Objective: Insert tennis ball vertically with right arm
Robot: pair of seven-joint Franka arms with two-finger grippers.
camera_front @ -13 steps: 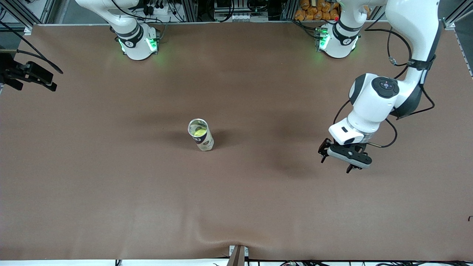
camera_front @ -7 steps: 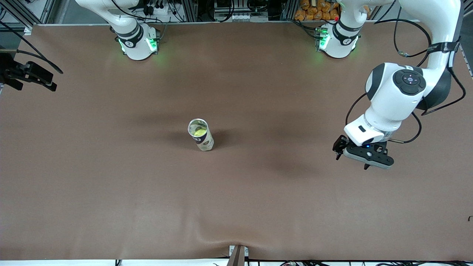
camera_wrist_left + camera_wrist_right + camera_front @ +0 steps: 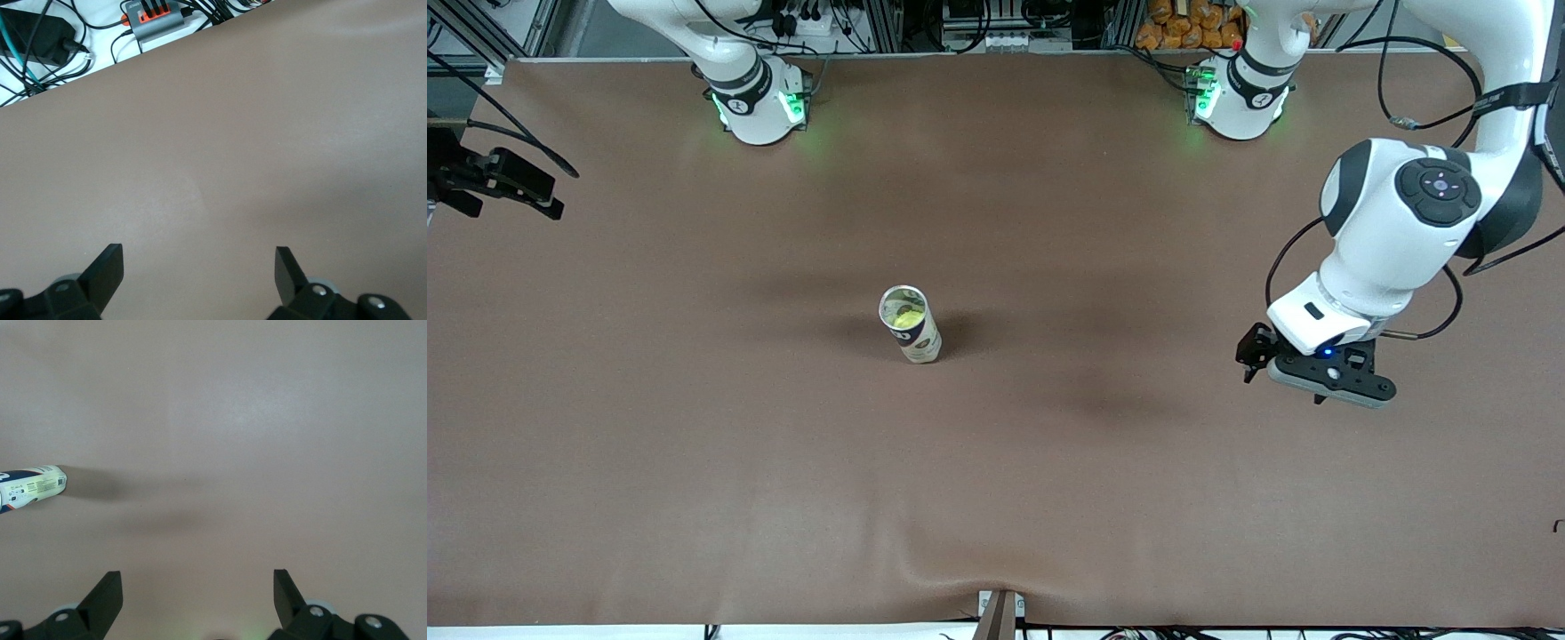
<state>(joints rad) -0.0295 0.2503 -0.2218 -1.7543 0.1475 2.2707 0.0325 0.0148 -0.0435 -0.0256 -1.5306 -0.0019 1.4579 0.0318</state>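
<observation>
Ball in the can, my jaws empty

My right gripper (image 3: pixel 193 587) and left gripper (image 3: pixel 1294 378) gaped wide over bare table (image 3: pixel 694 444); the tennis ball (image 3: pixel 908 317) sat inside the upright can (image 3: pixel 911 324).

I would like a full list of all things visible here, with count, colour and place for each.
Tube can: one, white with dark print, standing upright near the middle of the table, top open.
Tennis ball: one, yellow-green, inside the tube can.
Table: one, brown cover.
Cables and power hub: several, dark, off the table's edge.
Left claw: one, black, open, empty, over bare table toward the left arm's end.
Right claw: one, black, open, empty, above bare table.
</observation>
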